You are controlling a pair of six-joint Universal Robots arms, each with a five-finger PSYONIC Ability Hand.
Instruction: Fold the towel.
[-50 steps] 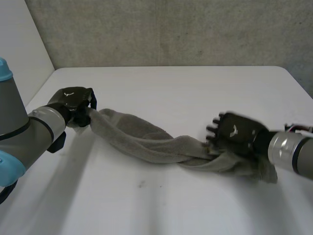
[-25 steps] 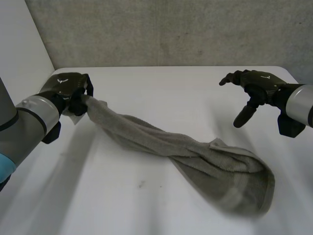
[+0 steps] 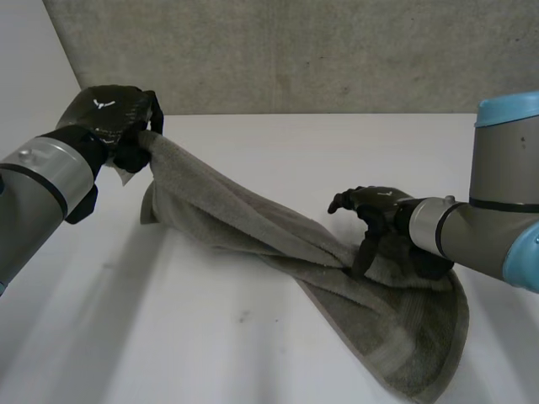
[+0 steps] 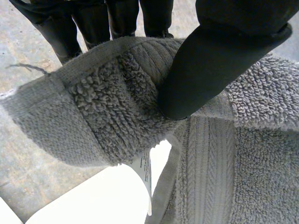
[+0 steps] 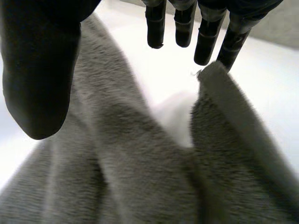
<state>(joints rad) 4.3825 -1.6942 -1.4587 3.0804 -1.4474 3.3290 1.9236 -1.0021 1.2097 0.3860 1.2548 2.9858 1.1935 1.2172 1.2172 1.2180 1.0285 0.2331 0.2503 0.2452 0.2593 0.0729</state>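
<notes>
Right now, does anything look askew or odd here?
The grey terry towel is twisted and bunched, not flat: the left hand pinches it near one raised corner, and the rest slopes down like a rope to a crumpled heap beneath the open right hand.

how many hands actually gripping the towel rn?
1. The left hand pinches a hemmed corner of the towel, raised above the table. The right hand is open, fingers over the towel's other end.

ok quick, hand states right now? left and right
Left hand: shut, pinching one end of the towel, lifted off the table.
Right hand: open, fingers down at the towel's other end, nothing gripped.
</notes>
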